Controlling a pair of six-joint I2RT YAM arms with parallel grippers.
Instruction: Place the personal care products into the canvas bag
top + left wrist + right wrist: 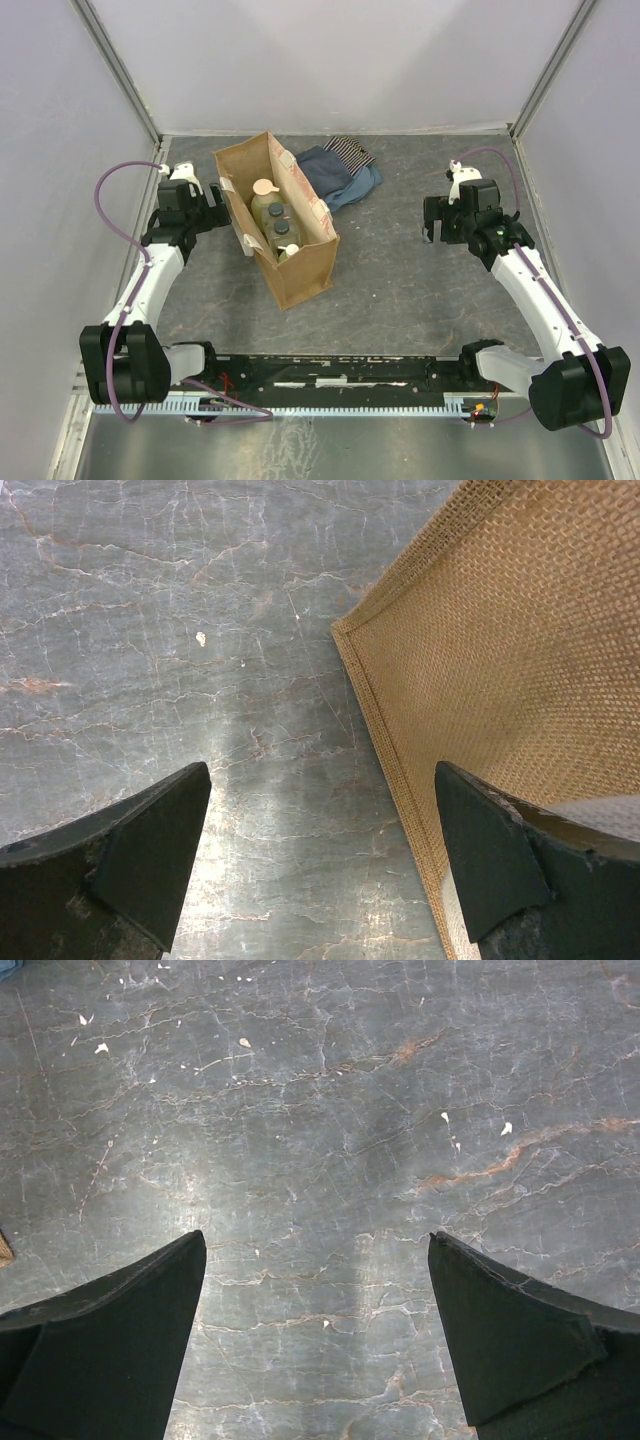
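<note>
The canvas bag (290, 240) stands open at centre-left, with whitish handles (318, 212). Inside it I see the green bottle with beige cap (264, 193), two clear bottles with dark caps (278, 222) and the white pump of the yellow bottle (289, 251). My left gripper (216, 205) is open and empty, beside the bag's left wall. In the left wrist view the bag's woven wall (520, 640) fills the right side, close to the right fingertip (480, 850); the gripper (322, 780) holds nothing. My right gripper (434, 224) is open and empty over bare table, as the right wrist view (318, 1245) also shows.
A folded blue cloth (335, 172) and a striped cloth (351, 150) lie behind the bag at the back. Grey walls enclose the marbled table (400, 290) on three sides. The arm bases and a black rail (330, 370) sit along the near edge.
</note>
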